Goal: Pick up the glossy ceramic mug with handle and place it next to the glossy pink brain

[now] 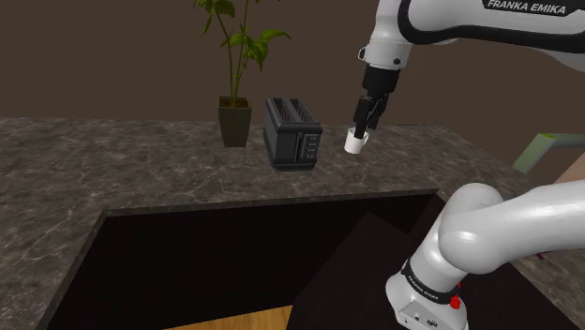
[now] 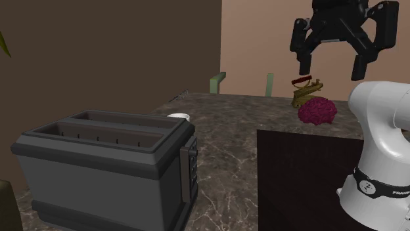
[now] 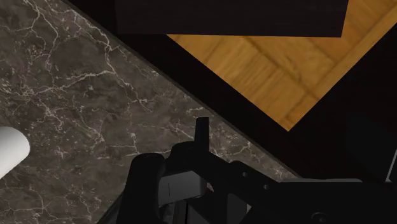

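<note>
The mug point(image 1: 356, 142) is small, white and glossy, and it stands upright on the dark marble counter point(image 1: 141, 173) just right of the toaster in the shoulder view. Its rim point(image 2: 178, 117) peeks out behind the toaster in the second exterior view. My black gripper point(image 2: 334, 65) hangs open in the air above the counter, with nothing between its fingers. In the shoulder view the gripper point(image 1: 366, 117) appears just over the mug without touching it. The wrist view has the mug point(image 3: 9, 151) off to one side of the hand. The glossy pink brain point(image 2: 317, 110) lies on the counter away from the gripper.
A dark two-slot toaster point(image 1: 292, 133) stands beside the mug, with a potted plant point(image 1: 234, 103) further along. A brass-coloured object point(image 2: 306, 90) sits behind the brain. The counter wraps around a dark recess point(image 1: 253, 253) over wooden floor point(image 3: 286, 70). My stand's arm base point(image 1: 441, 281) is at lower right.
</note>
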